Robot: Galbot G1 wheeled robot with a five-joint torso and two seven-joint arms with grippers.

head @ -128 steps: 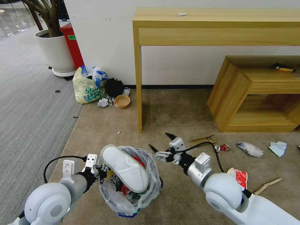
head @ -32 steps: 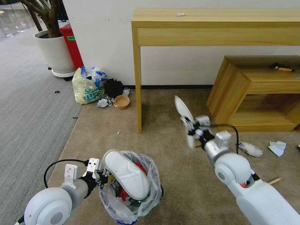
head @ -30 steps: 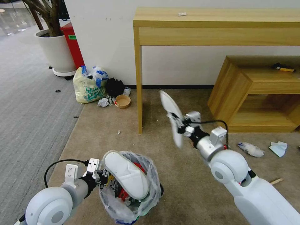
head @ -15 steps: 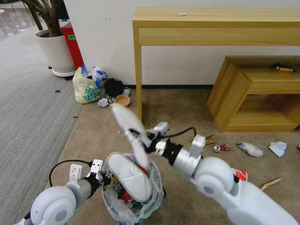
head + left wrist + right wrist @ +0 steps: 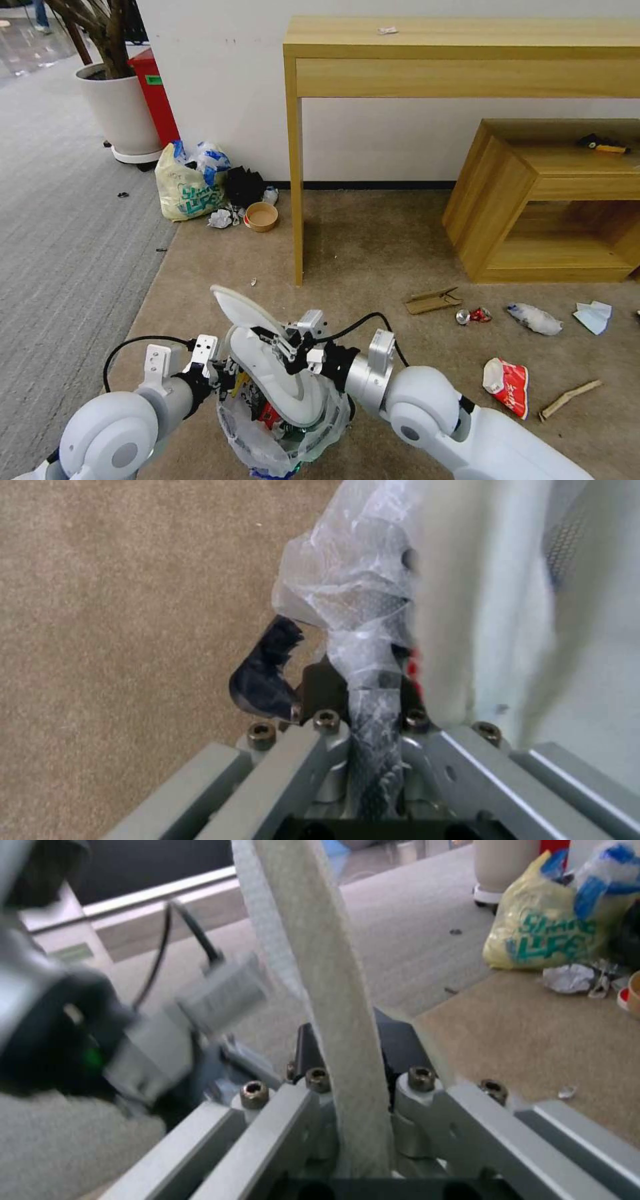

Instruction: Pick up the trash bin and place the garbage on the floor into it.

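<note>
Your right tool (image 5: 275, 338) is clamped on a flat white slipper (image 5: 241, 310), held just above the small round bag-lined trash bin (image 5: 283, 427); its long axis runs from the tool up and away to your left. Your left tool (image 5: 227, 377) grips the bin's crinkly clear bag rim, and another white slipper (image 5: 277, 387) lies across the bin's mouth.

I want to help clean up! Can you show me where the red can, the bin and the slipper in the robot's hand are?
can (image 5: 474, 315): head view, on its crushed red side.
bin (image 5: 267, 448): head view, on its plastic bag.
slipper (image 5: 241, 311): head view, on the white sole, held in the right hand (image 5: 283, 343).
</note>
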